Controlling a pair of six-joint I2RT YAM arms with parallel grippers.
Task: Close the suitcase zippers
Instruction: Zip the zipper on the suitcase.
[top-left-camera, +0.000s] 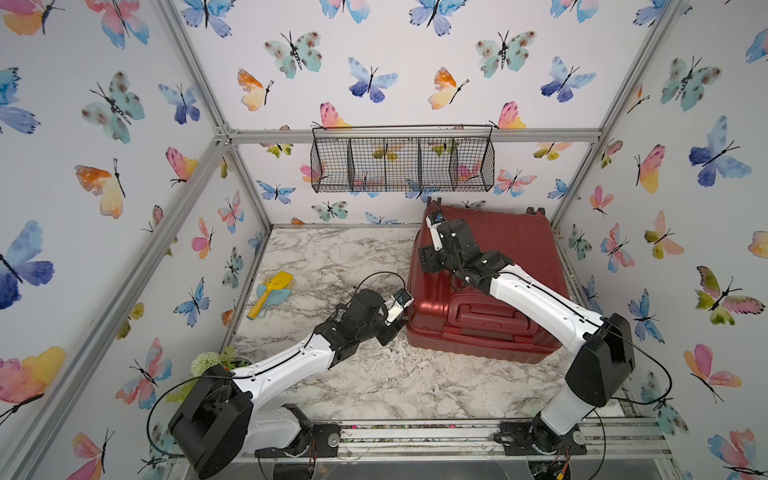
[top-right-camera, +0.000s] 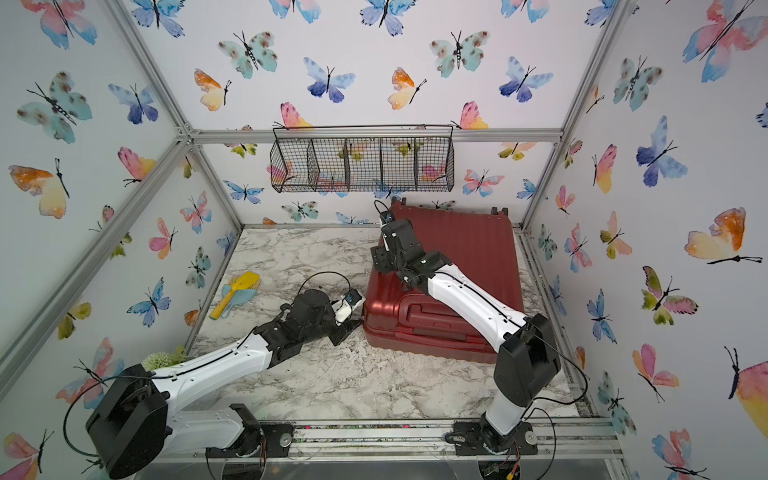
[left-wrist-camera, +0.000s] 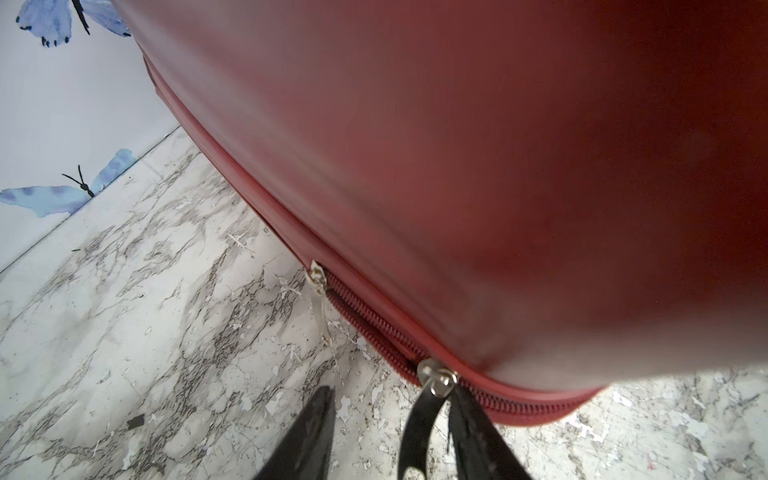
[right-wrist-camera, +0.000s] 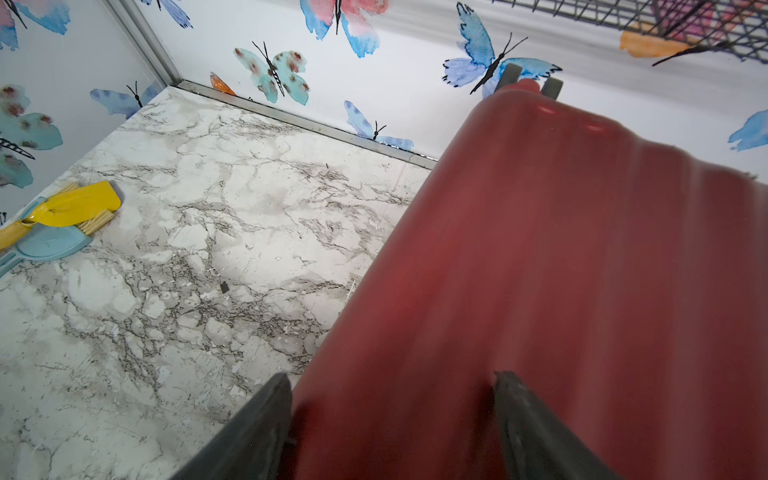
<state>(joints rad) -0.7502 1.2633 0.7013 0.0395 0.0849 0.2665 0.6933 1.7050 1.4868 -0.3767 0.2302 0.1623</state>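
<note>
The dark red suitcase lies flat at the right of the marble table, its lid down. Low at its front-left corner is my left gripper, open. In the left wrist view the zipper track runs along the seam with two silver sliders. The far slider has a thin pull hanging down. The near slider carries a black pull tab, which lies between my fingers beside one finger. My right gripper is open over the ribbed shell's left edge.
A black wire basket hangs on the back wall above the suitcase. A yellow brush with a blue dustpan lies at the table's left edge. A green plant stands by the left arm's base. The right wall is close to the suitcase.
</note>
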